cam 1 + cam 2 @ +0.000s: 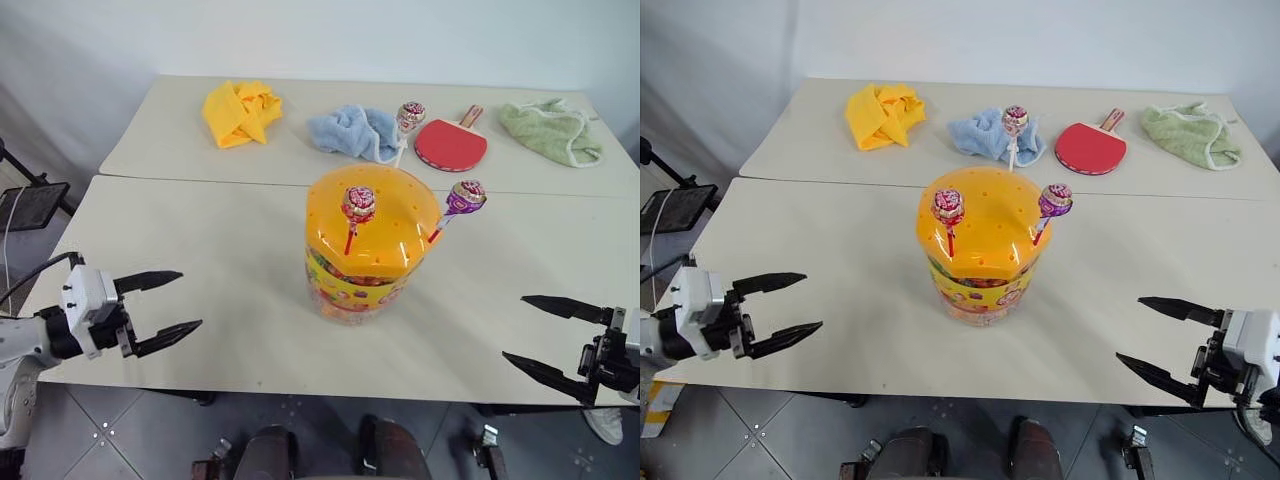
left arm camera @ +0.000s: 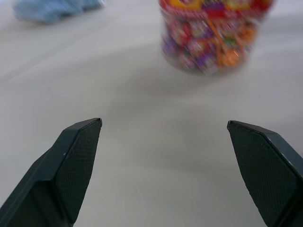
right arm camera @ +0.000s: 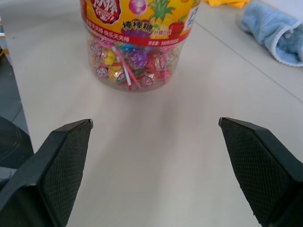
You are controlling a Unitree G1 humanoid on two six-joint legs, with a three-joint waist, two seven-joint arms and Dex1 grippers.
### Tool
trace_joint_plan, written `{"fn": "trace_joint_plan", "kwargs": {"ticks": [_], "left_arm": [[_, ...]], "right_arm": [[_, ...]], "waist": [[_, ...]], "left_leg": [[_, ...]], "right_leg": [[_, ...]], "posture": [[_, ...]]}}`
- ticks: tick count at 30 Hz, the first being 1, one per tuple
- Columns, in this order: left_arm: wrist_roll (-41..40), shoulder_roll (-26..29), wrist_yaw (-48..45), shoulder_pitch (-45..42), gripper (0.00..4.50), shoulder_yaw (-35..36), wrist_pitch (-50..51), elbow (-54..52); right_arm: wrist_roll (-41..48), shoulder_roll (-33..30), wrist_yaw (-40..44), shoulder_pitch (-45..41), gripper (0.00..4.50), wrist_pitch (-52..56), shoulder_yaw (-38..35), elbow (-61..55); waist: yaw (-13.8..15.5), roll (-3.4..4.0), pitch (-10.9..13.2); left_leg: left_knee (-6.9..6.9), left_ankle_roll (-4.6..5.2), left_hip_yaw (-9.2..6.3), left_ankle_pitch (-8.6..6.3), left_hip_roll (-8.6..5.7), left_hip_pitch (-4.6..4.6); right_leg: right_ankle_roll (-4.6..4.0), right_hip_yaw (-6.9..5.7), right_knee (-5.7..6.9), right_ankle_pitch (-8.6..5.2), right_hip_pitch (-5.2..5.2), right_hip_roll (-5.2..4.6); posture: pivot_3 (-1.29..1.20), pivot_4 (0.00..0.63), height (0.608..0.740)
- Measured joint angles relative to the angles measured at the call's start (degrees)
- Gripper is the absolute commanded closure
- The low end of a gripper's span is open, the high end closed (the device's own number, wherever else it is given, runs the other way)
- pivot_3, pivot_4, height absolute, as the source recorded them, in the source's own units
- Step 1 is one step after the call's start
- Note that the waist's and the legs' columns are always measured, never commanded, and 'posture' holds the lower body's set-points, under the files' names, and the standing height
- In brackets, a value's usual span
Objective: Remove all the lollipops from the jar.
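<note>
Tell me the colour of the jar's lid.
Translucent orange, dotted with small holes; the lid shows best in the left eye view.

- The jar [image 1: 372, 250] stands upright mid-tabletop [image 1: 220, 250], orange lid on; three lollipops stand with sticks in its lid: red-pink [image 1: 358, 204], purple [image 1: 466, 197], pinkish patterned [image 1: 410, 115]
- Left claw [image 1: 178, 302] and right claw [image 1: 527, 331] flank it, well apart, fingers spread, empty
- Behind: yellow cloth [image 1: 241, 111]; blue towel [image 1: 352, 132]; red paddle [image 1: 452, 142]; green cloth [image 1: 551, 131]

Jar [image 1: 370, 250] mid-table [image 1: 200, 250], three lollipops [image 1: 358, 205] in its lid, cloths [image 1: 241, 111] behind.
</note>
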Motion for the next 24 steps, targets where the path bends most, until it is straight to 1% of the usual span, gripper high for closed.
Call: {"fn": "trace_joint_plan", "kwargs": {"ticks": [4, 6, 8, 11, 14, 16, 17, 18, 21, 22, 24], "left_arm": [[-1.63, -0.62, -0.48, -1.70, 0.00, -0.48, 0.91, 0.02], [-6.63, -1.77, 0.22, -5.61, 0.00, 0.03, 4.21, -0.19], [-12.50, -1.41, 1.15, -10.35, 0.00, 0.82, 9.52, -0.26], [-21.06, 1.03, 2.31, -18.74, 0.00, 1.37, 18.09, -1.37], [-27.55, 2.76, 0.19, -25.46, 0.00, -2.80, 25.77, -5.45], [-27.70, 2.75, -1.70, -28.63, 0.00, -6.28, 27.15, -5.81], [-27.06, 1.91, -2.45, -31.42, 0.00, -8.61, 27.35, -4.95], [-25.75, 0.54, -3.31, -35.28, 0.00, -11.43, 27.36, -3.91], [-21.11, -2.46, -5.36, -42.94, 0.00, -17.30, 25.62, -1.96], [-19.43, -4.35, -5.88, -45.05, 0.00, -19.06, 24.62, -1.01], [-17.46, -6.61, -6.37, -46.24, 0.00, -21.34, 23.40, -0.14]], "right_arm": [[1.66, 2.24, -1.39, -1.12, 0.02, 0.49, -0.09, -0.06], [5.52, 3.84, -4.69, -1.27, 0.02, 3.67, -0.65, -0.84], [11.61, 6.10, -5.83, -1.70, 0.02, 5.75, -2.36, -3.32], [20.78, 8.44, -7.08, -0.86, 0.02, 7.25, -5.51, -10.19], [28.21, 12.39, -8.44, 2.45, 0.02, 7.66, -7.84, -18.79], [30.22, 12.89, -9.39, 3.27, 0.02, 7.81, -8.13, -22.64], [31.38, 13.54, -10.20, 3.49, 0.02, 7.71, -8.36, -24.54], [32.57, 14.24, -11.53, 3.60, 0.02, 7.62, -8.29, -26.79], [33.68, 14.95, -14.27, 3.07, 0.02, 6.87, -7.19, -31.73], [33.52, 15.37, -15.39, 2.91, 0.02, 6.68, -6.23, -33.10], [32.65, 15.66, -16.73, 2.45, 0.02, 6.50, -4.65, -34.59]], "waist": [[-0.03, 0.00, 0.00], [0.04, -0.01, 0.00], [0.26, -0.01, 0.00], [0.18, 0.01, -0.01], [0.24, 0.01, -0.02], [0.15, 0.03, -0.03], [0.15, 0.02, -0.03], [0.14, 0.01, -0.02], [0.16, 0.02, -0.03], [0.17, 0.02, -0.04], [0.14, 0.02, -0.03]], "left_leg": [[0.00, -0.11, 0.35, -0.07, 0.12, 0.00], [0.05, -0.12, 0.35, -0.06, 0.15, 0.00], [0.13, -0.12, 0.28, -0.06, 0.15, -0.04], [0.14, -0.11, 0.18, -0.06, 0.13, 0.03], [0.10, -0.17, 0.12, -0.10, 0.10, 0.04], [0.11, -0.17, 0.24, -0.10, 0.07, 0.07], [0.13, -0.17, 0.36, -0.10, 0.08, 0.06], [0.17, -0.16, 0.40, -0.09, 0.10, 0.05], [0.17, -0.15, 0.57, -0.07, 0.08, 0.13], [0.17, -0.15, 0.57, -0.07, 0.08, 0.12], [0.15, -0.15, 0.64, -0.08, 0.08, 0.10]], "right_leg": [[-0.02, -0.04, 0.05, -0.01, -0.05, 0.13], [-0.03, -0.03, 0.12, -0.01, -0.05, 0.13], [-0.03, -0.03, 0.14, -0.01, -0.04, 0.13], [-0.03, 0.05, 0.16, -0.01, -0.01, 0.12], [-0.02, 0.06, 0.24, -0.01, 0.00, 0.14], [-0.02, 0.14, 0.21, -0.01, -0.01, 0.17], [-0.02, 0.14, 0.18, -0.01, -0.01, 0.22], [-0.03, 0.20, 0.17, -0.01, -0.01, 0.26], [-0.03, 0.39, 0.17, -0.02, -0.01, 0.28], [-0.03, 0.40, 0.16, -0.02, -0.01, 0.29], [-0.03, 0.45, 0.15, -0.02, -0.08, 0.29]], "posture": [[0.00, 0.150, 0.740], [0.00, 0.150, 0.740], [0.00, 0.150, 0.740], [0.00, 0.150, 0.740], [0.00, 0.150, 0.740], [0.00, 0.150, 0.740], [0.00, 0.150, 0.740], [0.00, 0.150, 0.740], [0.00, 0.150, 0.740], [0.00, 0.150, 0.740], [0.00, 0.150, 0.740]]}}
